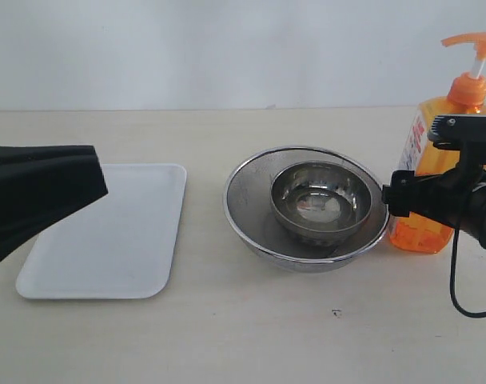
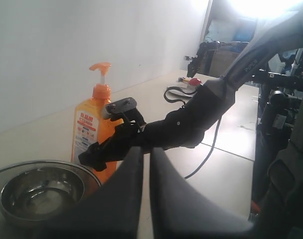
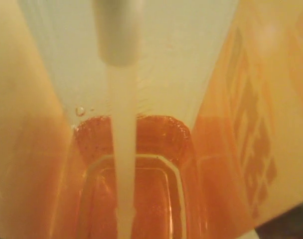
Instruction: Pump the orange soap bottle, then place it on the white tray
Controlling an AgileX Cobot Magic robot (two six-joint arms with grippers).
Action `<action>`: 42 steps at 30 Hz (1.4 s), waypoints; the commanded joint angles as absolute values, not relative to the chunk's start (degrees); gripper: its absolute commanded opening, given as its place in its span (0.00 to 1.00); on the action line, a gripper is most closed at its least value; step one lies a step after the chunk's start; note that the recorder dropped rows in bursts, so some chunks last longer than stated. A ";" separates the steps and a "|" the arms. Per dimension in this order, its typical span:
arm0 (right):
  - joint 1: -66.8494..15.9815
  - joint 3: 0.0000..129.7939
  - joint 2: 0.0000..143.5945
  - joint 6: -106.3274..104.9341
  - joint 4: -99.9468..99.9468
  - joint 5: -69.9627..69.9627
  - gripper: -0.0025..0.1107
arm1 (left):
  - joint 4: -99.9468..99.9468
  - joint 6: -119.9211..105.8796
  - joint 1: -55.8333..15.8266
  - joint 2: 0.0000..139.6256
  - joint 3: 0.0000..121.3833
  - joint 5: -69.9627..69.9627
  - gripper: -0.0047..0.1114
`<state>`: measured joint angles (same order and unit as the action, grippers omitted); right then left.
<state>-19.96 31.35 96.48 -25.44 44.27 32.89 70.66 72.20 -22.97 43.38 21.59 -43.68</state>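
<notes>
The orange soap bottle [image 1: 423, 232] stands upright on the table at the far right, pump head up. My right gripper [image 1: 407, 196] reaches in from the right and is closed round the bottle's middle; the left wrist view shows the same hold on the bottle [image 2: 89, 124] by the right gripper [image 2: 94, 155]. In the right wrist view the bottle [image 3: 141, 174] fills the picture and the fingers are hidden. The white tray [image 1: 123, 240] lies flat at the left. My left gripper [image 1: 99, 180] hovers over the tray's left part, shut and empty, its fingers [image 2: 146, 152] almost touching.
A wide steel bowl [image 1: 251, 232] with a smaller steel bowl [image 1: 321, 200] inside it sits between tray and bottle, close against the bottle's left side. A black cable [image 1: 459, 296] hangs from the right arm to the table.
</notes>
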 commanded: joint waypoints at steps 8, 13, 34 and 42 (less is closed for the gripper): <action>-19.92 31.32 96.60 -17.42 37.70 35.51 0.81 | 70.40 71.47 -22.99 43.08 21.39 -43.49 0.08; -19.92 31.32 96.60 -17.42 37.70 36.18 0.50 | 70.40 71.47 -22.99 43.08 21.39 -43.49 0.08; -19.92 31.32 96.60 -20.66 37.86 41.66 0.02 | 71.91 71.95 -22.99 43.08 21.39 -36.68 0.08; -19.92 28.70 95.06 -13.49 29.90 49.48 0.02 | 71.80 71.95 -22.99 43.08 20.59 -32.49 0.08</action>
<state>-19.96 28.49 97.33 -14.27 32.34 43.28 72.11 71.77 -22.97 43.38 20.81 -33.36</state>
